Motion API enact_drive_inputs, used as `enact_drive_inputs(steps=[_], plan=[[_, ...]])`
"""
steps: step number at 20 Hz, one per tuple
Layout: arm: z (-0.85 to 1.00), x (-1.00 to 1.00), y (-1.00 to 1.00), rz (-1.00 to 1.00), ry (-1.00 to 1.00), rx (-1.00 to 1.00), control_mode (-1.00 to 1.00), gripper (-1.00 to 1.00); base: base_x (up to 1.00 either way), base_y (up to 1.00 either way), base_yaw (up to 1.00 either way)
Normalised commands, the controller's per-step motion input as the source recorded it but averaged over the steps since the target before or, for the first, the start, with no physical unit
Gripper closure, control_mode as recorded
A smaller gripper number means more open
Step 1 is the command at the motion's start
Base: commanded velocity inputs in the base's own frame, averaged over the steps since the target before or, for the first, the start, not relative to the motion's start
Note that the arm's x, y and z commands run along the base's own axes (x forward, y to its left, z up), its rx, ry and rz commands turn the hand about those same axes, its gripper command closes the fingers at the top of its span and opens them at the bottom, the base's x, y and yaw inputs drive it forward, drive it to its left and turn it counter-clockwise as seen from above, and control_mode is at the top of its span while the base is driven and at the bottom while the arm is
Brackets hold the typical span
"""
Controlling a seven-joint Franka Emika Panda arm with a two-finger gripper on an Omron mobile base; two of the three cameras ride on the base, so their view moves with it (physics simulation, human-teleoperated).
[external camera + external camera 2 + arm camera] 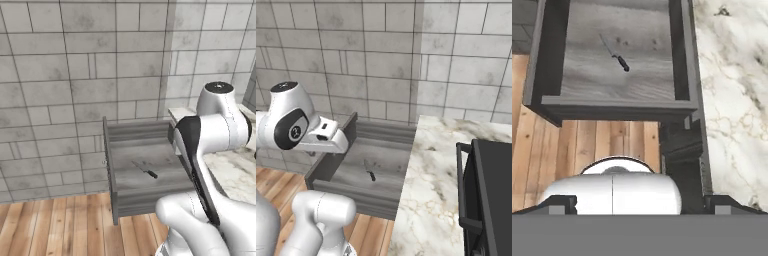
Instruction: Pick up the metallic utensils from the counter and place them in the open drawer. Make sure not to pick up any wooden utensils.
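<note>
The open drawer [112,172] [331,162] [617,106] juts out from the left end of the counter [232,172] [438,180] [732,90]. On the drawer's grey floor lies one of the metallic utensils, a thin knife with a black handle [145,170] [370,172] [616,56]. My gripper [643,204] hangs above and in front of the drawer, well back from the knife. It is open, its fingertips [560,202] far apart, with nothing between them. The wooden utensils are out of view.
A black stove [491,195] stands on the right part of the counter. Wooden floor [60,225] lies below the drawer. A grey tiled wall [75,75] closes the scene behind.
</note>
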Motion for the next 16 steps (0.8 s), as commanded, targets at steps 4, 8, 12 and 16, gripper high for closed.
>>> enact_drive_inputs(steps=[4, 8, 12, 16], plan=[[0.00, -0.70, -0.18, -0.04, 0.01, 0.06, -1.00, -1.00, 0.00, 0.00, 0.00], [0.00, -0.06, 0.00, 0.00, 0.00, 0.00, -1.00, -1.00, 0.00, 0.00, 0.00], [0.00, 0.00, 0.00, 0.00, 0.00, 0.00, -1.00, -1.00, 0.00, 0.00, 0.00], [0.00, -0.01, 0.00, 0.00, 0.00, 0.00, -1.00, -1.00, 0.00, 0.00, 0.00]])
